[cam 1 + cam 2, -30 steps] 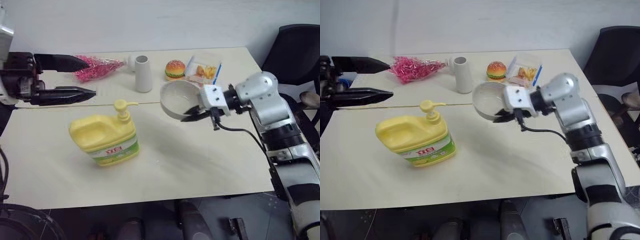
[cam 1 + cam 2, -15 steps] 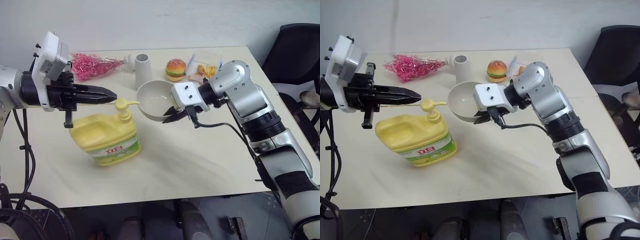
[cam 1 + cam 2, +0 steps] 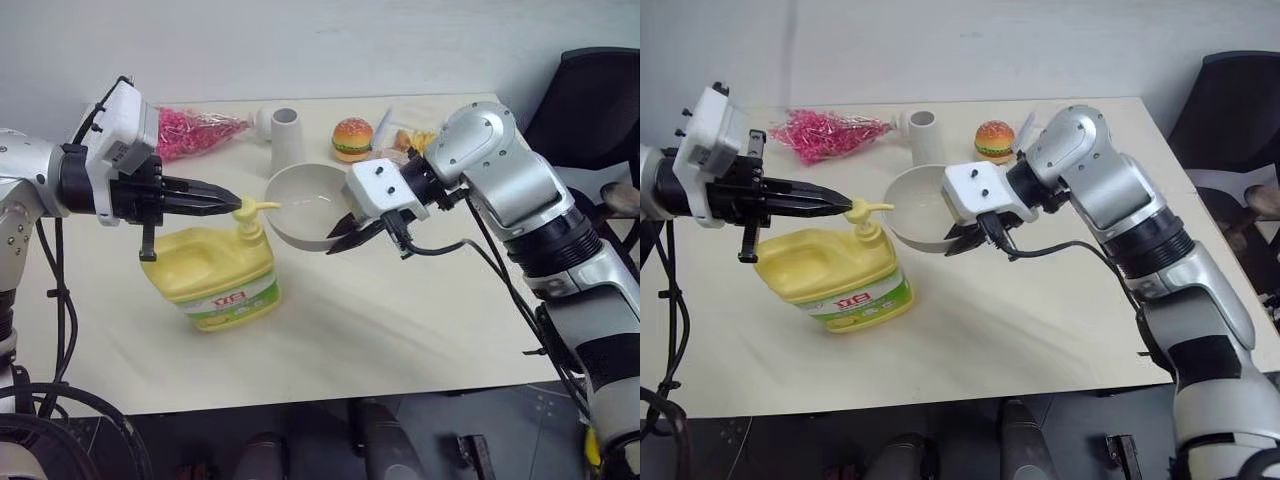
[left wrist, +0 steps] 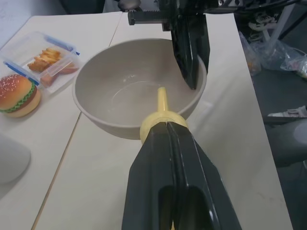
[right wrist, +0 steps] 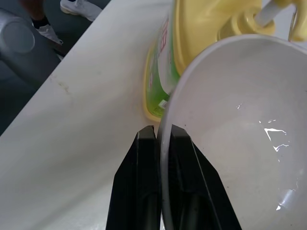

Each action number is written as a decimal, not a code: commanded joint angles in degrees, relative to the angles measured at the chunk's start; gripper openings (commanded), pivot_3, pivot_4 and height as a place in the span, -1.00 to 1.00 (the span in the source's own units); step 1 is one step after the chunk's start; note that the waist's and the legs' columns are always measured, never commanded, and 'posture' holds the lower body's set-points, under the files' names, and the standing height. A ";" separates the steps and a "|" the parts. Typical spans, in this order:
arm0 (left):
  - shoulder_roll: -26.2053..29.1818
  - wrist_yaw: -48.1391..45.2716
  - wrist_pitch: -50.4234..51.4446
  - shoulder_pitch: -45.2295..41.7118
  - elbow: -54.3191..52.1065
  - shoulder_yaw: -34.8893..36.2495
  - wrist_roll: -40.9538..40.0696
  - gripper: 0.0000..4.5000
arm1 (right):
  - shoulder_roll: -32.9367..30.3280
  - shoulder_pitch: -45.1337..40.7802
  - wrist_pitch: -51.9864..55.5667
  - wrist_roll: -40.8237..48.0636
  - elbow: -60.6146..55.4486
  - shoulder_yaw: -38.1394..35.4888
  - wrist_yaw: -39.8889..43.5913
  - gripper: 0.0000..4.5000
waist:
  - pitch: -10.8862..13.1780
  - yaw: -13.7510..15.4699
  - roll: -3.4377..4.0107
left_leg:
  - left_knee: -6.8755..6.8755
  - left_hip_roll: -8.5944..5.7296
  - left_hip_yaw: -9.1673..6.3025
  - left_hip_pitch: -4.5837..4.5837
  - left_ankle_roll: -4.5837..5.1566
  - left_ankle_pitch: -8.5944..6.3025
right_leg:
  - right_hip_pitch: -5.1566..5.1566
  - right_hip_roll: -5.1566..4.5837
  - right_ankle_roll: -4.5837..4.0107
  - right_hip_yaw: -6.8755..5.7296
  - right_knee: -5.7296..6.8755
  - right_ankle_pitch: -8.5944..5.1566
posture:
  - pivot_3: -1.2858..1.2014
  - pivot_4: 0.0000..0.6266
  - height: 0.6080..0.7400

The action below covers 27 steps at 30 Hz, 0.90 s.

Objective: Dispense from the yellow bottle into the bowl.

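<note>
The yellow bottle (image 3: 210, 275) stands upright on the table's left half, label facing me. My left gripper (image 3: 228, 198) is shut, its fingertips (image 4: 158, 132) resting on top of the yellow pump head (image 4: 163, 120). The spout (image 4: 162, 98) points over the rim of the bowl (image 3: 305, 205). That greyish-white bowl hangs tilted above the table right next to the nozzle, with my right gripper (image 3: 340, 238) shut on its rim, one finger inside and one outside (image 5: 160, 132). The bowl's inside (image 5: 240, 120) shows a few glints.
Along the table's back edge are a pink bundle (image 3: 195, 130), a tall grey-white vase (image 3: 286, 130), a toy burger (image 3: 351, 138) and a clear box of fries (image 3: 412, 138) partly behind my right arm. A black chair (image 3: 595, 100) stands off the table's right side.
My left gripper shut and came down rightward onto the pump head. My right gripper carried the bowl left and up until its rim sits under the spout.
</note>
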 commanded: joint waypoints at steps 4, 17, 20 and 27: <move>-1.74 -1.17 -2.53 -1.74 0.39 -2.83 3.77 -0.99 | -2.13 -2.36 -0.48 2.98 -2.09 1.50 3.85 -1.00 | 0.00 0.12 0.00 | 0.02 -0.01 0.00 0.02 0.02 -0.01 | 0.03 0.00 0.00 0.00 0.00 0.00 | 0.03 -0.52 1.00; -0.63 -4.70 -3.80 -0.74 1.03 -6.87 8.42 -0.99 | -3.56 -2.86 -0.80 4.22 -2.79 2.88 3.85 -1.00 | -0.01 0.55 -0.01 | 0.06 0.00 0.00 0.06 0.05 -0.02 | 0.08 0.00 -0.01 0.00 0.02 0.01 | 0.03 -0.52 1.00; -0.21 -5.31 -4.49 -0.38 1.66 -8.16 10.12 -0.99 | -3.61 -3.03 -0.77 4.63 -3.14 2.99 3.85 -1.00 | -0.02 0.54 0.00 | 0.06 0.01 -0.01 0.13 0.05 -0.03 | 0.14 0.00 -0.02 -0.01 0.02 0.00 | 0.03 -0.52 1.00; -1.42 -6.55 -5.90 -1.39 5.58 -11.38 13.91 -0.99 | -3.66 -3.54 -1.00 5.70 -4.01 3.50 3.85 -1.00 | -0.05 0.67 0.01 | 0.05 0.01 -0.02 0.44 0.08 -0.04 | 0.46 0.01 -0.05 -0.02 0.04 -0.01 | 0.03 -0.52 1.00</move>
